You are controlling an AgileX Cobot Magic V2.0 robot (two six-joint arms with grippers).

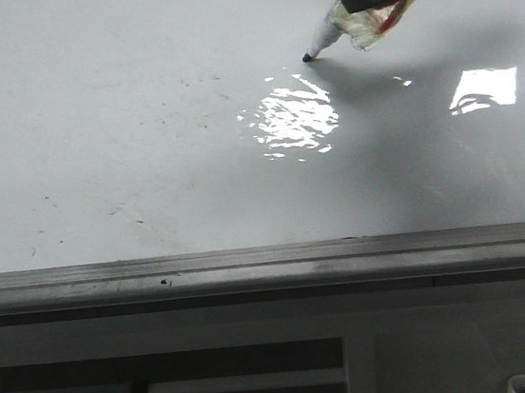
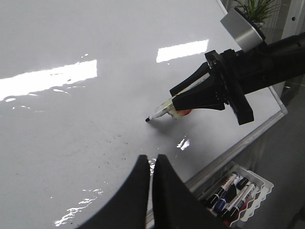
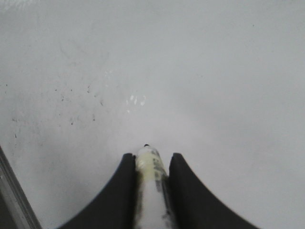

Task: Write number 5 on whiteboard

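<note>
Whiteboard (image 1: pixel 92 131) glossy, faintly scuffed, glare-patched. Right gripper (image 2: pixel 178 102) clamped a marker (image 1: pixel 324 37); left gripper (image 2: pixel 151 164) fingers slightly apart.

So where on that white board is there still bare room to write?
Almost everywhere: no figure shows on the whiteboard yet. The widest bare stretch runs from the marker in the right gripper across the robot's left side, down to the grey edge strip, with only faint scuffs. It is crowded only around that marker.
</note>
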